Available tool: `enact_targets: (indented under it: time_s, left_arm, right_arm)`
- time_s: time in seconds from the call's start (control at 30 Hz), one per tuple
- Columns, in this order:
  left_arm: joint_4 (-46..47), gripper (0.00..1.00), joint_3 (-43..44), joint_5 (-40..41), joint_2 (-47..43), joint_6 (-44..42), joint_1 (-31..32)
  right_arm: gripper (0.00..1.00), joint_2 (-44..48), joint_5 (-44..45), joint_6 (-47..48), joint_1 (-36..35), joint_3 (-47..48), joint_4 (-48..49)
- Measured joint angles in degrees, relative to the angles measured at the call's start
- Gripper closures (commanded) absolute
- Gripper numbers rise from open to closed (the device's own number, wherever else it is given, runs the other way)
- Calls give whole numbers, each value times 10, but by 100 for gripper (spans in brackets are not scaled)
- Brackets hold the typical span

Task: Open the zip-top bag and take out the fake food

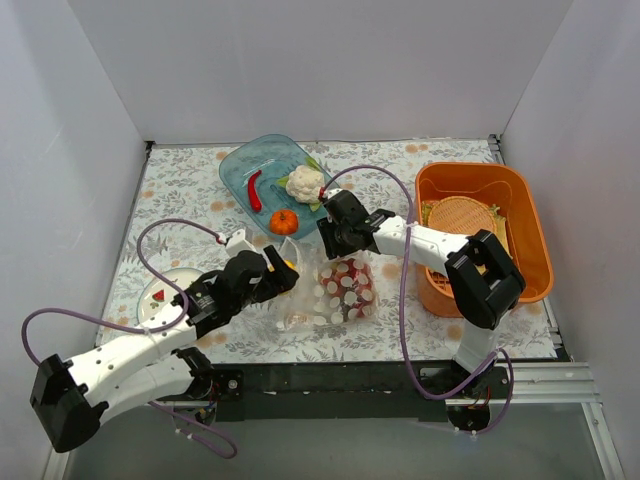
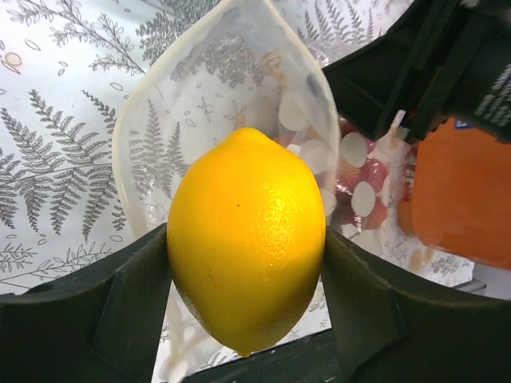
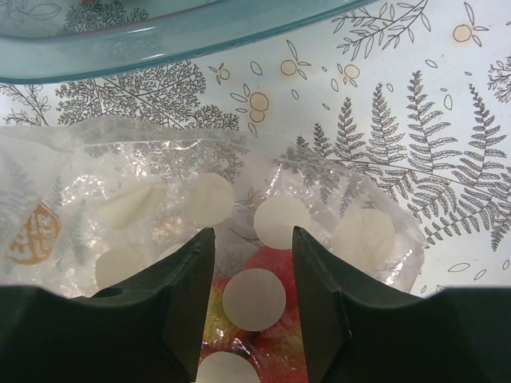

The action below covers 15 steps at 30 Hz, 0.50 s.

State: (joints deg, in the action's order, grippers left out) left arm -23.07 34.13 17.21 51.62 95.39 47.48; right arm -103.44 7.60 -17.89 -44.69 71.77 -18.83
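Lemon (image 2: 243,239) clamped across its waist in your left gripper (image 2: 246,247), long axis pointing ahead; bag (image 1: 340,290) mouth gapes just beyond it, far end under your right gripper (image 3: 253,247) (grasp unclear, jaws parted).

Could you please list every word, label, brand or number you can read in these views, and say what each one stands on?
No text can be read in any view.
Zip-top bag: a small orange mark, too blurred to read.
Right arm: white lettering at the frame edge, cut off and unreadable.
Plate: fruit pictures only, no lettering visible.
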Motion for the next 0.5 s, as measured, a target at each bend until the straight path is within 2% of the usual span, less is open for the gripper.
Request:
enact_targets:
  time_s: [0.17, 0.33, 0.4, 0.5]
  left_arm:
    - [-51, 67, 52, 11, -19, -3, -4]
    - [-65, 66, 101, 18, -12, -20, -15]
    - [-58, 66, 120, 9, 3, -38, -45]
    - [-11, 63, 147, -35, 57, -67, -147]
  right_arm:
    - [48, 1, 4, -1, 1, 0, 2]
    - [49, 1, 4, -2, 1, -1, 2]
    - [49, 3, 4, -2, 0, -3, 2]
    - [48, 12, 3, -4, 0, -3, 2]
